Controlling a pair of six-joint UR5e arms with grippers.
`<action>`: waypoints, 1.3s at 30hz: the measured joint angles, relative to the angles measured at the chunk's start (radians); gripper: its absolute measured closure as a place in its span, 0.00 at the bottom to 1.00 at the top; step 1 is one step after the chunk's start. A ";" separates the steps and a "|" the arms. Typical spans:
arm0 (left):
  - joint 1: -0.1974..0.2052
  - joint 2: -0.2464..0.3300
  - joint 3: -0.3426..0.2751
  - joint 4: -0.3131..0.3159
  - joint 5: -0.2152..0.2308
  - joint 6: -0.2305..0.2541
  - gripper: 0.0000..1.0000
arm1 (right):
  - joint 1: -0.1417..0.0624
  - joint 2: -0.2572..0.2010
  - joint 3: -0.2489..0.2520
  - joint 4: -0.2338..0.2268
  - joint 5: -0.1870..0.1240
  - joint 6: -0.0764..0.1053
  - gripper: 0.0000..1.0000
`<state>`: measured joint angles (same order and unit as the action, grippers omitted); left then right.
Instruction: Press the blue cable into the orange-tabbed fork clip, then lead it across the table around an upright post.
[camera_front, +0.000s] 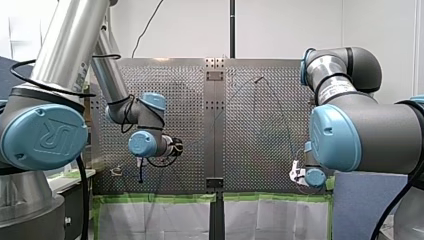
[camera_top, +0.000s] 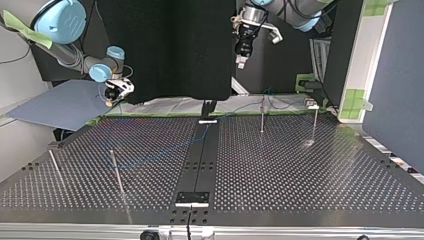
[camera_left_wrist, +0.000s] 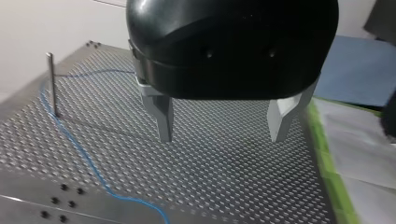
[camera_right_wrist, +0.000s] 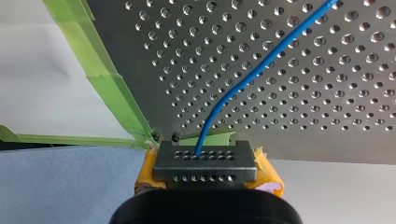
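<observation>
From the front view, the perforated table (camera_front: 165, 100) lies ahead under a white wall (camera_front: 285, 25), with green tape (camera_front: 150, 198) along its near edge. My left arm's gripper (camera_front: 176, 146) hangs over the table's left half, and my right arm's gripper (camera_front: 298, 174) sits low at the near right corner. From the top view, the table runs dark and wide, and a grey-blue sheet (camera_top: 60, 105) lies off its far left corner. An upright post (camera_top: 261, 117) stands at the far side and a leaning post (camera_top: 118, 175) nearer the camera at the view's left. The blue cable (camera_top: 155, 155) trails across the table's left half past that leaning post. My left arm's gripper hangs high above the table's far edge, right of centre, well apart from everything. In the left wrist view, the two metal fingers (camera_left_wrist: 161, 116) stand wide apart and hold nothing above the bare perforated surface. Off to one side the cable bends round the far side of a slim post (camera_left_wrist: 52, 84), though I cannot tell whether they touch. In the right wrist view, the gripper sits at the taped table corner. Its fingers with yellow pads (camera_right_wrist: 268, 171) are closed on the cable, which runs out over the holes.
</observation>
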<state>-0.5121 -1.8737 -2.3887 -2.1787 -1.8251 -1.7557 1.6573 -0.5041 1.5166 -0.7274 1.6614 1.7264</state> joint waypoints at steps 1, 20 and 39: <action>0.008 -0.005 -0.002 0.001 0.008 0.003 0.00 | 0.000 0.000 0.000 0.000 0.000 0.000 1.00; 0.035 -0.021 -0.007 0.009 0.035 0.015 0.00 | 0.000 0.000 0.000 0.000 0.000 0.000 1.00; 0.035 -0.021 -0.007 0.009 0.035 0.015 0.00 | 0.000 0.000 0.000 0.000 0.000 0.000 1.00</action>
<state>-0.4773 -1.8951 -2.3957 -2.1699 -1.7903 -1.7408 1.6574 -0.5040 1.5166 -0.7273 1.6615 1.7261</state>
